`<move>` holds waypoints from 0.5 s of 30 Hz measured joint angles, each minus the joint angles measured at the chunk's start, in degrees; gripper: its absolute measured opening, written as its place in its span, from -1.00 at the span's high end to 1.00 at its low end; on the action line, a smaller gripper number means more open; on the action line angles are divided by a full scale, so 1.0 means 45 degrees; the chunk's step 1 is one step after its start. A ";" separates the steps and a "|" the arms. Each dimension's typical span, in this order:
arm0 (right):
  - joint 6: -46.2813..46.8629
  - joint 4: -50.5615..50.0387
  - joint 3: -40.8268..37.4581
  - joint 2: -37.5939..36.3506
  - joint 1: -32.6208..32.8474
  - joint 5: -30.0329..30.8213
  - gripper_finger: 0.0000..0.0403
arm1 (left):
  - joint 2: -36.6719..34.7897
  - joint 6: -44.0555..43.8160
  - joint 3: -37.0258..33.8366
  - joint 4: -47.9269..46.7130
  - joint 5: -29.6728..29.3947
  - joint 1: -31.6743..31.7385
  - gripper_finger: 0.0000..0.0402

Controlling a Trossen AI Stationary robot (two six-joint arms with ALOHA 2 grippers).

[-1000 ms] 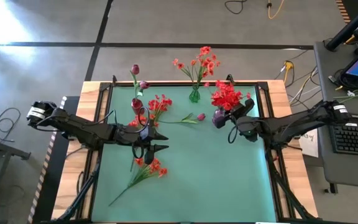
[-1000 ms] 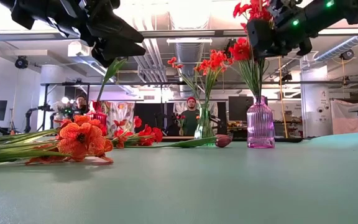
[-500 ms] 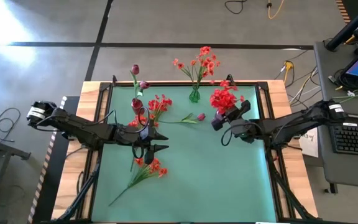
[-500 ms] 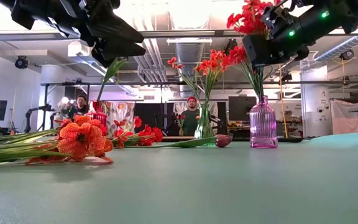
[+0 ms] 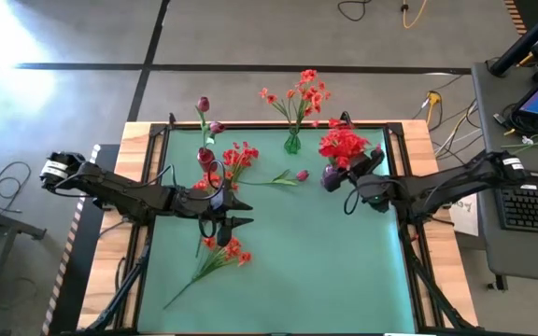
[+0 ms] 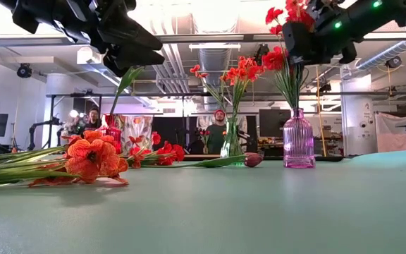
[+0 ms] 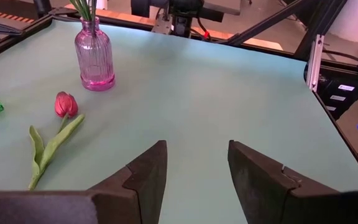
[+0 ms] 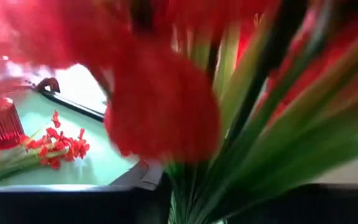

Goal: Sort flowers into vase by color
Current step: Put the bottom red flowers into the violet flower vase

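Observation:
A bunch of bright red flowers (image 5: 342,147) stands with its stems in the purple ribbed vase (image 6: 298,139) at the table's far right. My right gripper (image 5: 346,177) is at the bunch's stems just above the vase; blossoms and stems (image 8: 229,143) fill its wrist view. My left gripper (image 7: 194,168) hangs open over the table's middle left, holding nothing. A green vase (image 5: 292,143) holds orange-red sprays; a dark red vase (image 5: 206,157) holds magenta buds. One magenta tulip (image 7: 66,104) lies flat on the mat.
Loose orange-red sprays (image 5: 239,157) lie on the mat near the red vase and toward the near left (image 5: 222,254). The mat's near right half is bare. A desk with a keyboard (image 5: 535,207) stands right of the table; people show in the room behind.
My right gripper swung a little toward the table's left and near side with the red bunch, tipping its blossoms that way, then came back toward the right. The bunch now stands more upright in the purple vase.

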 joint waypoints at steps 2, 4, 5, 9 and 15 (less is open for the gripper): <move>0.0369 -0.0300 0.0000 -0.0264 0.0000 -0.0074 0.43 | -0.0003 0.0000 0.0000 -0.0006 0.0000 -0.0003 0.21; 0.0521 -0.0660 0.0000 -0.0517 0.0001 -0.0107 0.36 | -0.0001 -0.0001 0.0000 -0.0015 0.0000 -0.0001 0.21; 0.0525 -0.0827 0.0000 -0.0612 0.0013 -0.0112 0.33 | 0.0000 0.0000 0.0000 -0.0029 0.0000 -0.0005 0.21; 0.0622 -0.1215 0.0000 -0.0867 0.0034 -0.0136 0.26 | 0.0002 0.0000 0.0000 -0.0084 0.0000 0.0000 0.21; 0.0741 -0.1268 0.0000 -0.0887 0.0034 -0.0345 0.41 | -0.0003 0.0000 0.0000 -0.0080 0.0000 0.0000 0.21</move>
